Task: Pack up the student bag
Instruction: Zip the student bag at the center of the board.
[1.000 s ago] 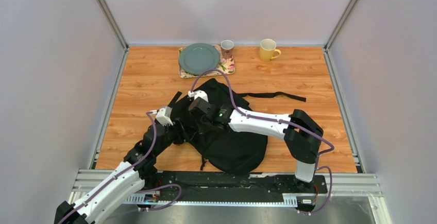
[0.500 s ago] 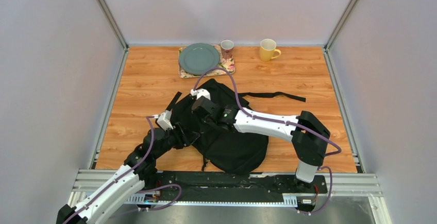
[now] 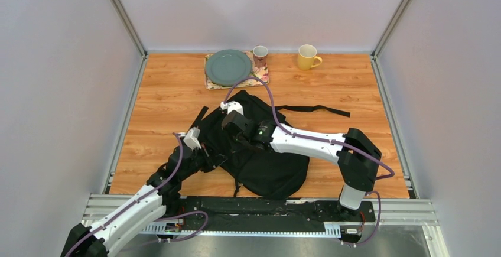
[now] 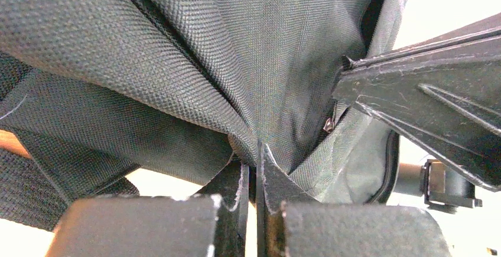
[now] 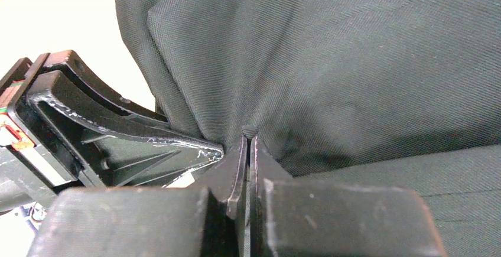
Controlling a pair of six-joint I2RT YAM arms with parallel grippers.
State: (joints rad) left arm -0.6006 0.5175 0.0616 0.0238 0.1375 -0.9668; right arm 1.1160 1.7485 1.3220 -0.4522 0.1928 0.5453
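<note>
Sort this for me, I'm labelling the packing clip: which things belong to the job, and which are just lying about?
Job: student bag, left gripper and right gripper, both shut on its fabric.
Lying about: green plate, floral mat, patterned cup, yellow mug.

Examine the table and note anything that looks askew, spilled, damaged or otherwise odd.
The student bag lies crumpled mid-table, one strap trailing loose to the right. The left gripper and right gripper each pinch a fold of its fabric. The plate and yellow mug at the far edge sit tidy; nothing spilled.
</note>
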